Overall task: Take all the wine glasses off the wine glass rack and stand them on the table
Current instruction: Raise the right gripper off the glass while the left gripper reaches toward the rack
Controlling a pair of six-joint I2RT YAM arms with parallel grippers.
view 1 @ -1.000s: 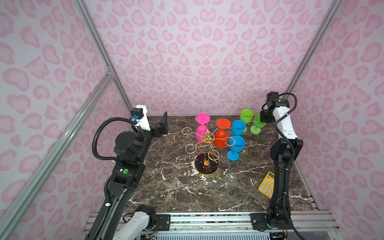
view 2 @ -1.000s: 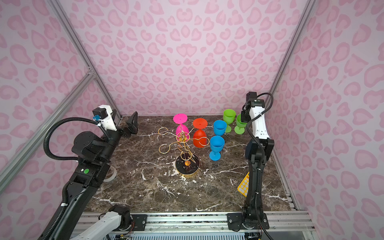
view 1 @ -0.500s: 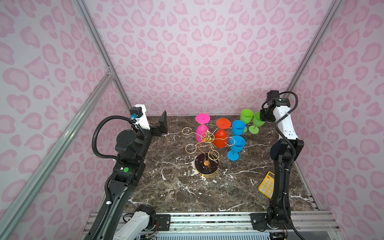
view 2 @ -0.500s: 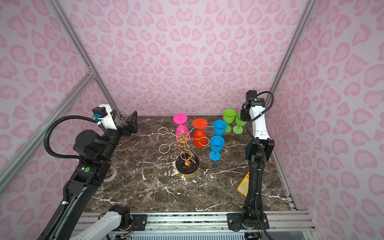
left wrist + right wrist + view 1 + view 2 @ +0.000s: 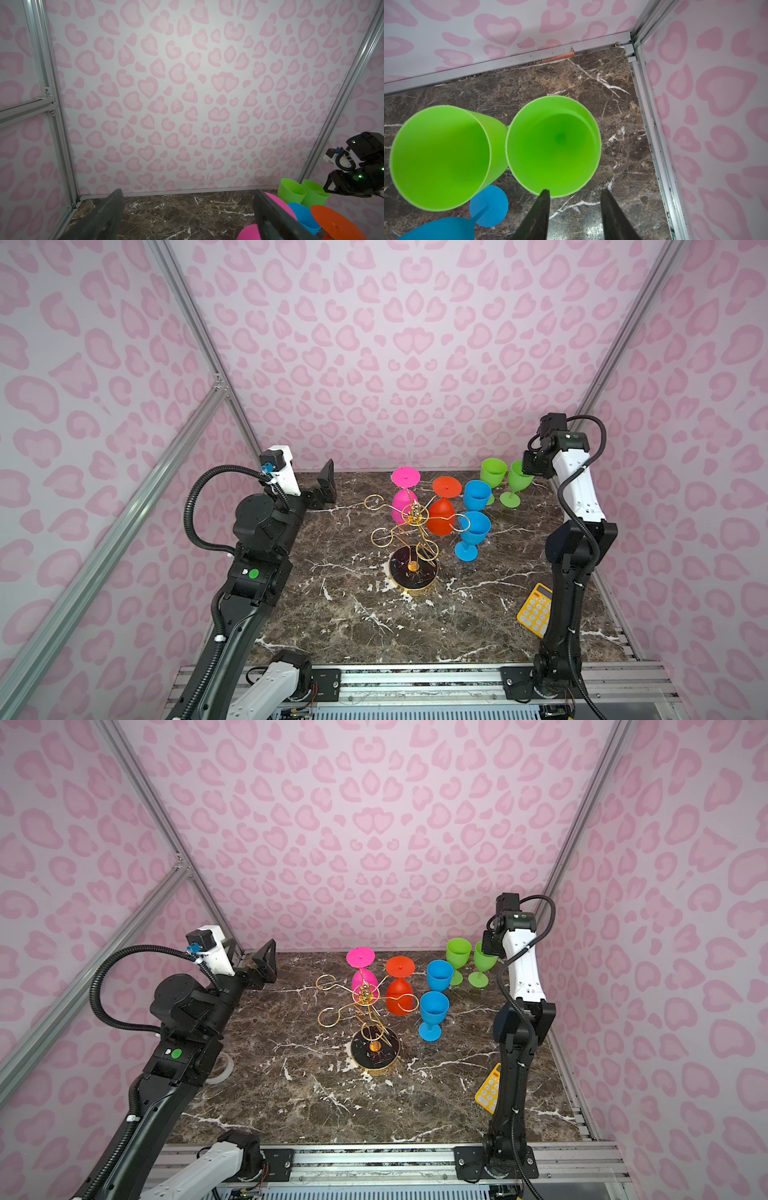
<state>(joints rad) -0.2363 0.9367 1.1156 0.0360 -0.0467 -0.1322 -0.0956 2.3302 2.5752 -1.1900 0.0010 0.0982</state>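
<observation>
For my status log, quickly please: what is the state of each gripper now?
Left gripper: open, holding nothing.
Right gripper: open, holding nothing, close to a green glass.

Pink glass (image 5: 400, 506) and red glass (image 5: 440, 523) hang inverted on the rack (image 5: 420, 580)

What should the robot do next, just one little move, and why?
Probably lift the right gripper straight up, clear of the green glass. Its jaws are open, that glass already stands on the table, and the orange glass and pink glass hang upside down on the wine glass rack.
</observation>
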